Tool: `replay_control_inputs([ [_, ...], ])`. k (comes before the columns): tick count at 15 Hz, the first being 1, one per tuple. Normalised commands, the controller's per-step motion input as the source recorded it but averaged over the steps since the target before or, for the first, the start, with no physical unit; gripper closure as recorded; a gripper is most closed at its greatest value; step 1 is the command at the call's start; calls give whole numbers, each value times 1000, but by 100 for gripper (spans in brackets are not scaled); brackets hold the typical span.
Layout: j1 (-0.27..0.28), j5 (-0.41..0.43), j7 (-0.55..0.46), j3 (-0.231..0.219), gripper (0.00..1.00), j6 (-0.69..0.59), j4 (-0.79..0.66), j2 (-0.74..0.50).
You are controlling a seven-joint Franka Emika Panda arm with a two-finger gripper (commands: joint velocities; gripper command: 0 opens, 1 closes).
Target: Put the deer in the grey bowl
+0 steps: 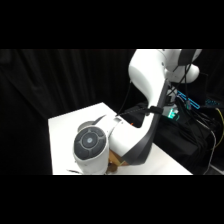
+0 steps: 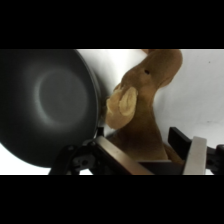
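Note:
In the wrist view the brown deer (image 2: 142, 107) fills the middle, its head pointing toward the picture's top and its body down between my fingers. My gripper (image 2: 155, 150) is open around the deer, one finger (image 2: 122, 156) at its left side and the other (image 2: 196, 155) at its right. Just left of the deer sits the grey bowl (image 2: 47, 100), dark in shadow, round and empty, its rim close to the deer's ear. From the side, the lowered arm hides the gripper, and only a scrap of the deer (image 1: 116, 162) shows beneath it.
The white table (image 1: 65, 130) runs from the back left corner toward the front. The arm's bulky joint (image 1: 90, 142) hangs low over the table's front. Black curtains stand behind, and cables and the arm's base (image 1: 177, 107) lie at the right.

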Motion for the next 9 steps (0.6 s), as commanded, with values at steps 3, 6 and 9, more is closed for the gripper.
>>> replay_control_inputs([
  [3, 33, -111, 67, -40, 0, 26, 152, 119],
  [6, 32, -105, 63, -40, 0, 24, 148, 108],
  [9, 31, -102, 61, -40, 26, 25, 145, 97],
])
